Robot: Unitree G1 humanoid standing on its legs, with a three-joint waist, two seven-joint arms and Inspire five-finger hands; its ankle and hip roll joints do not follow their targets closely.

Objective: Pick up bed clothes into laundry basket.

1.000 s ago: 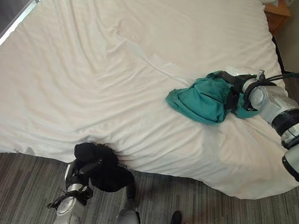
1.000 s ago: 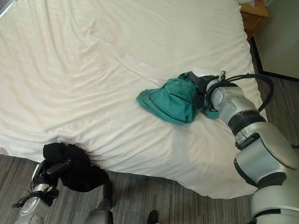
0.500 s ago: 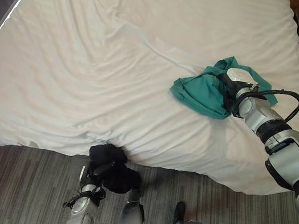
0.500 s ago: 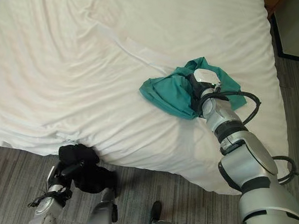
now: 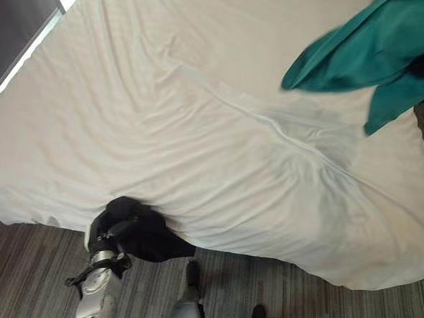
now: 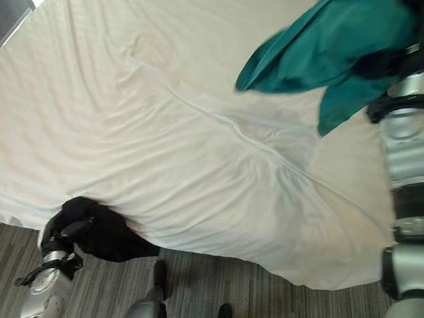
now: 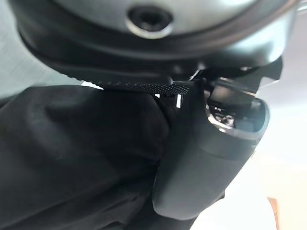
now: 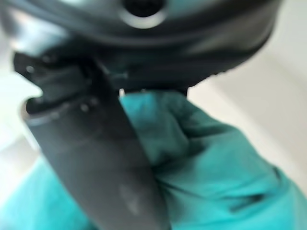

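A wide bed with a rumpled white sheet (image 5: 195, 124) stands on grey striped carpet flooring (image 5: 32, 285); a dark wall panel (image 5: 3, 35) runs beside its far-left edge.

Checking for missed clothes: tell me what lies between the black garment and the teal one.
Only bare white sheet lies between black garment and teal garment, in the left eye view.

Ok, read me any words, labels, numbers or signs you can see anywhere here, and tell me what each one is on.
None can be read.
Teal garment, held up by the right hand: plain cloth, no print or tag in sight.
Black garment, in the left hand at the bed's edge: no marking visible.
White bed sheet: plain, no label visible.
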